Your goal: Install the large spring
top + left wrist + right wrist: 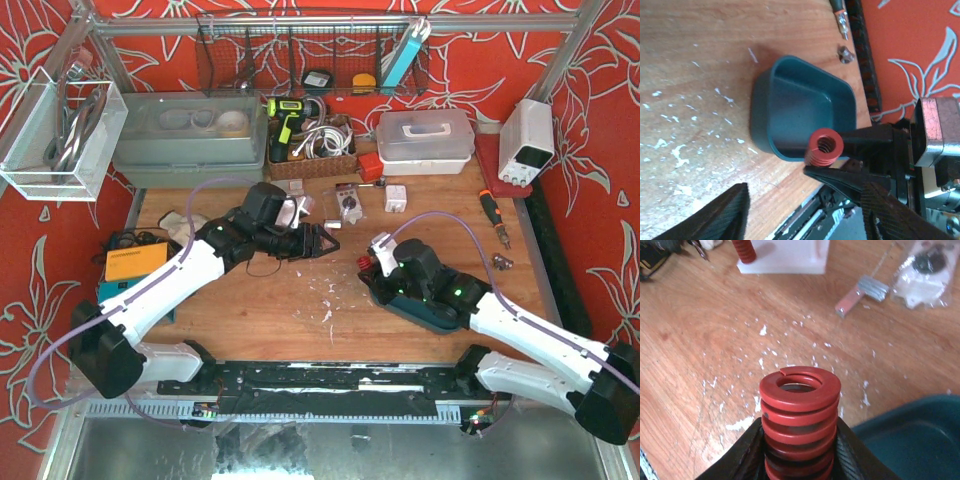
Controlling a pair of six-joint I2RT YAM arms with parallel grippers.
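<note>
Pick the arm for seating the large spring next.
Right. The right gripper clamps the large red spring, facing the white block; the left gripper is open and holds nothing.

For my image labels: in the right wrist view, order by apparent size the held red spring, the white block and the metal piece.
1. red spring, though nearness to the camera enlarges it.
2. white block, cut off by the frame.
3. metal piece.
</note>
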